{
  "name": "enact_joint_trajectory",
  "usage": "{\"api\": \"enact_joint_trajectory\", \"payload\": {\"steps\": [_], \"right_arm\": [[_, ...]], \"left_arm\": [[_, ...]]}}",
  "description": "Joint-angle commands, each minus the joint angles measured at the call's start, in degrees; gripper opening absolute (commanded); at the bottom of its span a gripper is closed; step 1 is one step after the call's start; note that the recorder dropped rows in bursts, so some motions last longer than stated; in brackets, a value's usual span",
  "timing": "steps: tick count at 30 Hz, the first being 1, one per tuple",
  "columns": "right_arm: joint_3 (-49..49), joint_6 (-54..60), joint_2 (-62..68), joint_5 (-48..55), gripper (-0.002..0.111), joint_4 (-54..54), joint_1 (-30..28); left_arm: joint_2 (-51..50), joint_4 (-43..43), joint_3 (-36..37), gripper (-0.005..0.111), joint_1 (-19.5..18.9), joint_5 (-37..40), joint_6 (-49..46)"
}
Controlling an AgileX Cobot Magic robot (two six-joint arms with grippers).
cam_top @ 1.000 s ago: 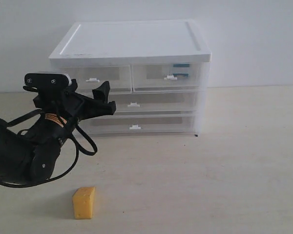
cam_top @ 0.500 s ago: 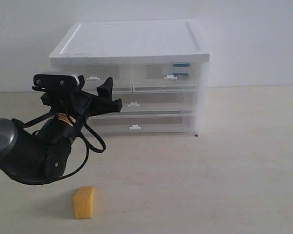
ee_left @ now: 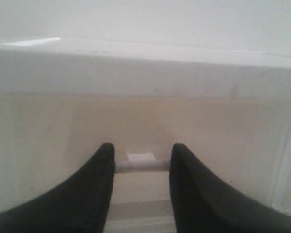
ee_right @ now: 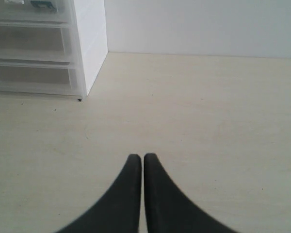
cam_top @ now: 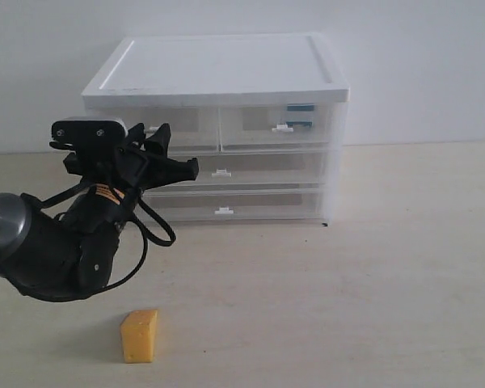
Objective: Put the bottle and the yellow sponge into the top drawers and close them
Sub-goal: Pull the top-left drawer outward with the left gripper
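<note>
The yellow sponge (cam_top: 138,335) stands on the table at the front left, well apart from both grippers. Of the bottle (cam_top: 301,115) only teal patches show, through the clear front of the shut top right drawer (cam_top: 259,123); they appear again in the right wrist view (ee_right: 43,4). My left gripper (cam_top: 176,149) is closed at the front of the shut top left drawer (cam_top: 186,121). Its fingertips (ee_left: 106,153) grip that drawer's small white handle (ee_left: 141,165). My right gripper (ee_right: 143,156) is shut on nothing above bare table, out of the exterior view.
The white-topped cabinet (cam_top: 226,69) stands at the back centre against the wall, with two wider drawers (cam_top: 259,170) below the top pair. Its right corner (ee_right: 89,43) shows in the right wrist view. The left arm's dark body (cam_top: 48,250) hangs over the table's left.
My left gripper has closed on the top left drawer's handle. The sponge has not moved.
</note>
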State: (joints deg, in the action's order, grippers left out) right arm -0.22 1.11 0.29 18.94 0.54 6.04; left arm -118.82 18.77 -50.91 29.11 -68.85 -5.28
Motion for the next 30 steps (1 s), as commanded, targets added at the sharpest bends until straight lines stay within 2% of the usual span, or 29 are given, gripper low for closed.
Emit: {"api": "enact_joint_trajectory", "payload": {"steps": [1,8,14,30], "right_arm": [[0.22,0.05,-0.29,-0.54,0.0,0.02,-0.19],[0.22,0.05,-0.29,-0.54,0.0,0.02,-0.19],[0.22,0.05,-0.29,-0.54,0.0,0.02,-0.19],[0.22,0.05,-0.29,-0.54,0.0,0.02,-0.19]], "left_arm": [[-0.5,-1.15,-1.25,0.004,-0.4,3.28,-0.29],[-0.29,-0.39,3.66,0.004,-0.39,-1.11,-0.29],[2.39,-0.1,8.32,0.004,0.07,-1.11,0.09],[8.47,9.97,15.14,0.004,10.67,-1.11,-3.28]]}}
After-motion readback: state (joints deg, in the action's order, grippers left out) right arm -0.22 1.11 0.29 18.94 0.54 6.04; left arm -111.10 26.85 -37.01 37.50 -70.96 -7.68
